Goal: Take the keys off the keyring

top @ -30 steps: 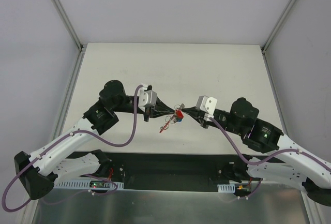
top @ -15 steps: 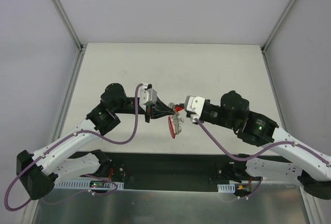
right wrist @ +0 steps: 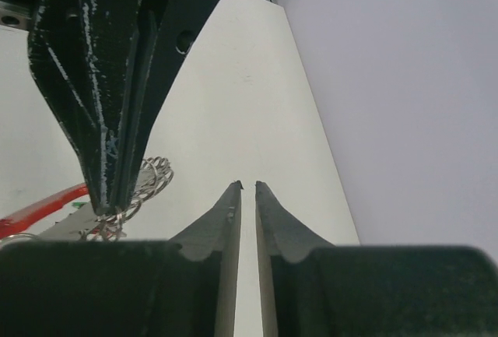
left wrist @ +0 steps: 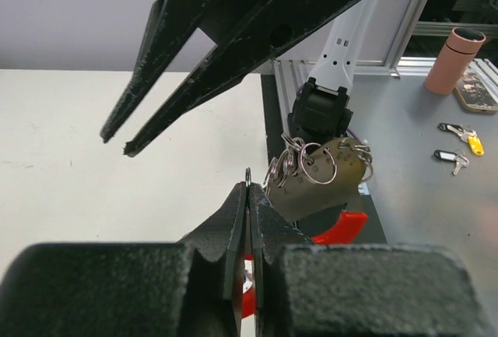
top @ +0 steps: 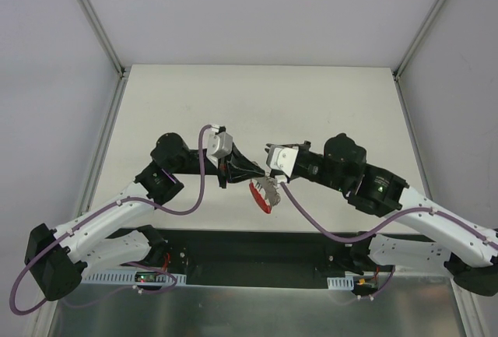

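Observation:
My left gripper (left wrist: 249, 191) is shut on the thin silvery wire of the keyring (left wrist: 248, 173), whose edge pokes out above the fingertips. Beyond it hang a bunch of wire rings (left wrist: 313, 162), a flat brass-coloured plate and the red curved band (left wrist: 342, 228). I cannot single out the keys on the bunch. In the top view the bunch (top: 268, 189) dangles under the left gripper (top: 250, 173). My right gripper (right wrist: 247, 187) stands a narrow gap open, nothing between its fingers, just beside the left fingers (right wrist: 101, 119) and the rings (right wrist: 152, 180).
Three small loose keys, one with a yellow head (left wrist: 461, 132) and two with black heads (left wrist: 449, 158), lie on the metal bench past the table's near edge, by a pink cylinder (left wrist: 455, 61). The pale table (top: 311, 103) stretches behind both arms.
The right arm has pushed left, close to the left gripper, and its jaws have parted slightly. The bunch now hangs lower from the left gripper, which stays shut.

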`<action>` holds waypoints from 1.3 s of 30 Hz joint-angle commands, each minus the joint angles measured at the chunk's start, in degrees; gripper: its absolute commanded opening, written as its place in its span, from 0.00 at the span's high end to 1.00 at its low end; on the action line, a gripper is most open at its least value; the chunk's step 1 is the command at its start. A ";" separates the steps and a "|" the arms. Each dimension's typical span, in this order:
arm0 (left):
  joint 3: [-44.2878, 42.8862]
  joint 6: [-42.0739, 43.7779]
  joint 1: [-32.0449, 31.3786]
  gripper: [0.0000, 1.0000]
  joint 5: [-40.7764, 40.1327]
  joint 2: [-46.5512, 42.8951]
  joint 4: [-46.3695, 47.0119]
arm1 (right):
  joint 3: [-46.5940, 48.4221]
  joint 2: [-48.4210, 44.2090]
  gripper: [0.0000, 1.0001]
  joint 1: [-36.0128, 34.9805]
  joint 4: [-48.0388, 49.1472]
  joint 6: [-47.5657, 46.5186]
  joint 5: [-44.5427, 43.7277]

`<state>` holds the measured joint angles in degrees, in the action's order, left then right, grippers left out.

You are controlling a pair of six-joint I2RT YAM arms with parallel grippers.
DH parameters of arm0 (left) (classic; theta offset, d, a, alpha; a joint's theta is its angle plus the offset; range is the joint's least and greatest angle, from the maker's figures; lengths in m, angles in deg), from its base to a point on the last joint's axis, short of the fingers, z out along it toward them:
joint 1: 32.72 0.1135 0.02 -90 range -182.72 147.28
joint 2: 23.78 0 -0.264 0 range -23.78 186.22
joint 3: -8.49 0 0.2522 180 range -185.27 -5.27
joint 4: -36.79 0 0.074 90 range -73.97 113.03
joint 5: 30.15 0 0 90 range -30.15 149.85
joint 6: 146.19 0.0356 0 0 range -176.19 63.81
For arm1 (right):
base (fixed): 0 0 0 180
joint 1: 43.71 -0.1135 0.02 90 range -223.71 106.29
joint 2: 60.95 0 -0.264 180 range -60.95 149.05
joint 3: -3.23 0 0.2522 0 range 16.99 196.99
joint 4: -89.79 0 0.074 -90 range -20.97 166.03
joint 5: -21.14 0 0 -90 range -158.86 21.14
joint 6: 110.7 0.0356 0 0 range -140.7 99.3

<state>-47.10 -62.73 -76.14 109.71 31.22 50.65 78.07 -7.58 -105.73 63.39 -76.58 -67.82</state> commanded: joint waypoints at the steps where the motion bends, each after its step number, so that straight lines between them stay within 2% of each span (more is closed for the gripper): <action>1: 1.74 -6.19 0.18 1.00 1.11 -1.21 11.57 | 2.02 0.51 0.81 0.06 3.95 -1.35 -2.62; 6: 3.32 -7.69 0.18 1.00 0.14 -1.04 15.01 | 2.82 -3.42 0.63 0.67 1.84 11.28 -4.12; 8: 3.76 -7.69 0.18 1.00 -0.47 -1.74 15.88 | 1.07 -6.15 0.55 1.37 2.09 20.86 -3.24; 10: 4.47 -7.60 0.44 1.00 -0.21 -2.44 17.11 | -2.53 -10.09 0.54 1.90 3.58 29.28 -1.57; 11: 4.64 -7.69 0.70 1.00 1.18 -2.53 17.82 | -4.02 -11.34 0.53 1.81 4.46 30.55 0.70; 16: 1.66 -7.61 2.20 1.00 8.22 -1.92 17.30 | -17.99 -22.05 0.52 1.81 12.36 29.78 5.99; 20: -2.11 -6.02 2.37 1.00 12.62 -0.95 14.14 | -21.17 -25.06 0.52 1.81 15.98 31.52 13.54; 22: -2.73 -5.67 2.46 1.00 13.06 -1.04 13.69 | -21.35 -24.89 0.53 1.73 16.33 32.23 16.36; 30: -5.37 -3.74 2.37 1.00 12.80 -0.34 11.15 | -22.85 -22.34 0.58 1.11 20.46 35.22 18.38; 39: -6.34 -3.30 2.37 1.00 12.89 0.54 10.53 | -21.62 -17.42 0.59 -0.29 22.93 35.84 17.34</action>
<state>-50.62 -67.56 -74.11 120.97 31.57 58.65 54.94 -27.03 -105.23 81.94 -41.87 -51.12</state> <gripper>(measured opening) 0.006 0.404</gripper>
